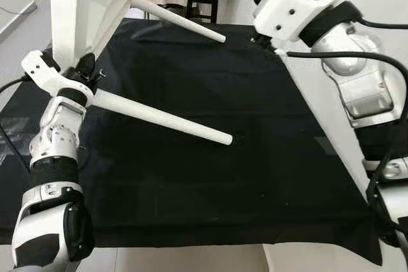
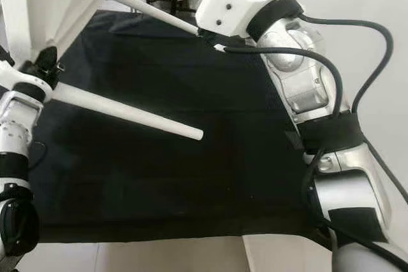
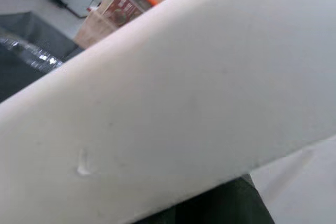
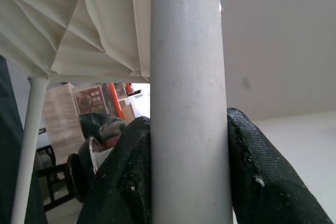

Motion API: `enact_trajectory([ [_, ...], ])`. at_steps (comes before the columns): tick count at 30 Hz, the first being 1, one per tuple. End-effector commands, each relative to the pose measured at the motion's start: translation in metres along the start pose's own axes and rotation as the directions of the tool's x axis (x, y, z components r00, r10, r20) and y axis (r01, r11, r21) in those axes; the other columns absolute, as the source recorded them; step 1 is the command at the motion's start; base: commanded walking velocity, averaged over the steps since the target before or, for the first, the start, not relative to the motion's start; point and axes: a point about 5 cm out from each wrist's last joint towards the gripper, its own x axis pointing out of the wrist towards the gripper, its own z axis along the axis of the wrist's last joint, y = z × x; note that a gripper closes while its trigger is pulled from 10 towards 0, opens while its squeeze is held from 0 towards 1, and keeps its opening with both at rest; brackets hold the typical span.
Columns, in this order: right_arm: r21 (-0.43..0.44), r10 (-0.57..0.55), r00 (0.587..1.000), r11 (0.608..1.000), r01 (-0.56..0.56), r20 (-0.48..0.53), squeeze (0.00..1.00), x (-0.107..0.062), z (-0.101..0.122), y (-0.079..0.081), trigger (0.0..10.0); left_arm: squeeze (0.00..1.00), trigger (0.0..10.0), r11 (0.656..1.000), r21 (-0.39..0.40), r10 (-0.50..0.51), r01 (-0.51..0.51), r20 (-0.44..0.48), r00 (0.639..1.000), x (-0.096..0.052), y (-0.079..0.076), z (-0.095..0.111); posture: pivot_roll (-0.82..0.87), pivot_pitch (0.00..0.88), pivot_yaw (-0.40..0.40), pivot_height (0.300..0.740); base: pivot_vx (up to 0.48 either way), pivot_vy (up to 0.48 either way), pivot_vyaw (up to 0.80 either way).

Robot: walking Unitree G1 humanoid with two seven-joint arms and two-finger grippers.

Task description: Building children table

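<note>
The right gripper (image 4: 189,182) is clamped on a long round white table leg (image 4: 186,93). Its two black fingers (image 4: 262,182) press on both sides of that leg, as the right wrist view shows. In the head views the silver and white right arm (image 1: 357,81) reaches up on the right side, far from the robot, and its wrist hides the fingers there.

Past the fingers is the ribbed white plastic underside of the small table top (image 4: 89,24). A second white leg (image 4: 26,145) stands fixed in it, off to one side.

The left gripper (image 1: 86,68) is on the left side, at the thick end of a white tapered leg (image 1: 162,117). That end joins a broad white table part (image 1: 67,11) that stands upright there. I cannot tell if the left gripper's fingers are clenched or loose. In the left wrist view a blurry white surface (image 3: 184,103) sits very close to the camera.

This tapered leg points out over a black cloth (image 1: 210,176), toward the right and near side. Its thin end hangs free in the middle. Farther away another white leg (image 1: 178,18) also pokes out toward the right.

The black cloth covers a flat work table. Beyond it, at the far side, stands a dark stool (image 1: 201,1).
</note>
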Motion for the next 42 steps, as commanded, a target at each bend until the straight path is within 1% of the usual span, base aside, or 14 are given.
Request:
enact_trajectory([
  [1,0.101,0.090,0.817,0.994,-0.039,-0.570,0.00,-0.070,-0.102,0.011,0.0,0.00,10.0,0.994,0.076,0.045,-0.085,0.419,0.907,-0.012,0.020,0.123,0.00,0.149,-0.091,0.740,0.000,0.000,0.00],
  [9,0.208,0.149,0.749,0.978,-0.016,-0.646,0.00,-0.090,-0.111,0.031,0.0,0.00,10.0,0.984,0.171,-0.124,0.049,0.465,0.877,0.001,-0.026,0.168,0.02,0.154,-0.092,0.740,0.000,0.000,0.00],
  [11,0.314,0.210,0.711,0.949,0.016,-0.671,0.00,-0.105,-0.113,0.055,0.0,0.00,10.0,0.960,0.231,-0.253,0.158,0.470,0.846,0.011,-0.069,0.203,0.04,0.163,-0.070,0.740,0.000,0.000,0.00],
  [12,0.314,0.210,0.711,0.949,0.016,-0.671,0.00,-0.105,-0.113,0.055,0.0,0.00,10.0,0.960,0.231,-0.253,0.158,0.470,0.846,0.011,-0.069,0.203,0.04,0.163,-0.070,0.740,0.000,0.000,0.00],
  [14,0.385,0.257,0.684,0.922,0.038,-0.683,0.00,-0.116,-0.113,0.075,0.0,0.00,10.0,0.924,0.291,-0.362,0.248,0.461,0.810,0.017,-0.111,0.231,0.06,0.170,-0.058,0.740,0.000,0.000,0.00],
  [19,0.468,0.305,0.667,0.881,0.074,-0.680,0.00,-0.122,-0.110,0.090,0.0,0.00,10.0,0.894,0.337,-0.429,0.296,0.447,0.785,0.019,-0.138,0.243,0.06,0.171,-0.055,0.740,0.000,0.000,0.00],
  [20,0.569,0.375,0.651,0.815,0.108,-0.660,0.00,-0.128,-0.102,0.114,0.0,0.00,10.0,0.863,0.366,-0.487,0.348,0.416,0.768,0.022,-0.163,0.247,0.09,0.179,-0.049,0.740,0.000,0.000,0.00],
  [28,0.649,0.443,0.640,0.751,0.119,-0.629,0.00,-0.131,-0.090,0.139,0.0,0.00,10.0,0.828,0.383,-0.544,0.410,0.367,0.755,0.024,-0.186,0.243,0.09,0.190,-0.038,0.740,0.000,0.000,0.00],
  [29,0.700,0.500,0.614,0.703,0.124,-0.611,0.00,-0.139,-0.084,0.157,0.0,0.00,10.0,0.809,0.380,-0.570,0.448,0.325,0.754,0.026,-0.194,0.234,0.10,0.195,-0.036,0.740,0.000,0.000,0.00],
  [32,0.742,0.536,0.599,0.653,0.152,-0.594,0.00,-0.143,-0.077,0.170,0.0,0.00,10.0,0.800,0.368,-0.583,0.475,0.286,0.761,0.030,-0.196,0.227,0.10,0.198,-0.036,0.740,0.000,0.000,0.00],
  [33,0.742,0.536,0.599,0.653,0.152,-0.594,0.00,-0.143,-0.077,0.170,0.0,0.00,10.0,0.800,0.368,-0.583,0.475,0.286,0.761,0.030,-0.196,0.227,0.10,0.198,-0.036,0.740,0.000,0.000,0.00],
  [37,0.810,0.582,0.602,0.550,0.204,-0.547,0.00,-0.143,-0.065,0.178,0.0,0.00,10.0,0.791,0.341,-0.594,0.508,0.228,0.771,0.034,-0.194,0.214,0.09,0.203,-0.038,0.740,0.000,0.000,0.00],
  [41,0.846,0.611,0.611,0.493,0.204,-0.503,0.00,-0.140,-0.055,0.180,0.0,0.00,10.0,0.789,0.326,-0.596,0.520,0.207,0.775,0.035,-0.191,0.208,0.09,0.203,-0.038,0.740,0.000,0.000,0.00],
  [42,0.854,0.623,0.609,0.483,0.195,-0.491,0.00,-0.138,-0.051,0.180,1.8,0.00,10.0,0.786,0.326,-0.599,0.525,0.193,0.777,0.035,-0.188,0.204,0.08,0.204,-0.038,0.740,0.000,0.000,0.00],
])
